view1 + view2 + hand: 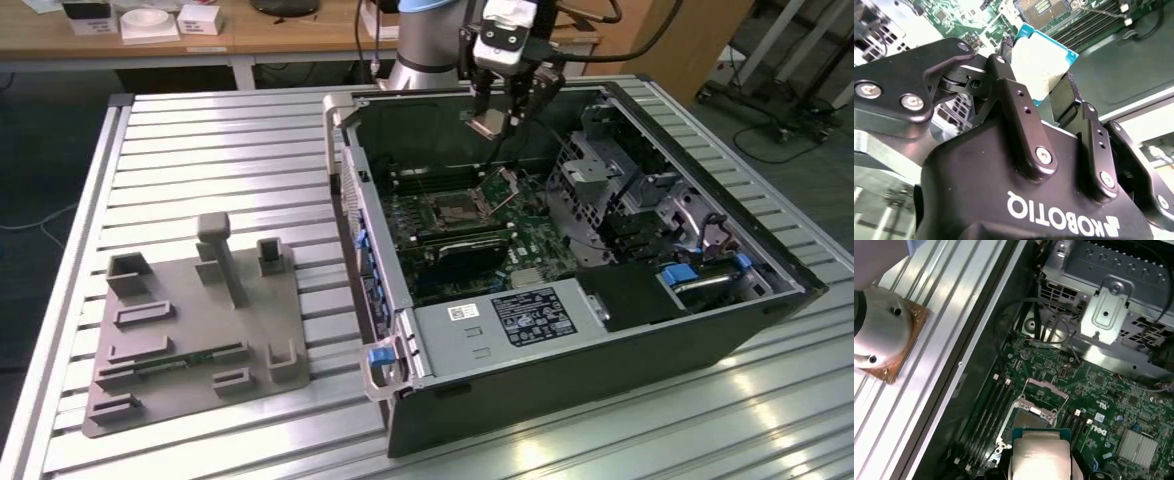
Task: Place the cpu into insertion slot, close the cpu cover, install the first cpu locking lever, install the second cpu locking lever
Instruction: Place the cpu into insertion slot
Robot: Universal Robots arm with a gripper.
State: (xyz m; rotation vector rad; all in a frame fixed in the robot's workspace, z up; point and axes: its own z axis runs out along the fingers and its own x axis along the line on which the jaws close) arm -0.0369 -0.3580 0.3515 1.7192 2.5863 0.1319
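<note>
Pinching the cpu (1043, 52) by two opposite edges, the gripper (1034, 75) is closed on the chip, its black fingers (1019, 107) narrowed to the chip's width and the silvery top turned toward both wrist cameras. In the exterior view the gripper (505, 105) hangs in the upper middle of the frame, level with the far rim of the open computer case (534, 400), and the cpu (489, 122) is in the air, well apart from the board. Beyond the chip in the first wrist view lies the insertion slot (1030, 416), a dark square with a bright metal rim set into the green board (1104, 385) and flanked by long black memory slots (990, 405). Nothing sits in it. The cpu cover (505, 186) stands tilted up at the slot's far edge, so the socket is uncovered. Whether the locking levers are free I cannot tell. Farther off, at the exterior view's left, a grey fixture (187, 340) rests on the slatted table (214, 140). The step in hand looks to be the first one, carrying the cpu to the slot. By my judgement, seating it calls for squaring the chip's edges to the socket rim, centring it above the opening, and a slow, level descent clear of the raised cover.
</note>
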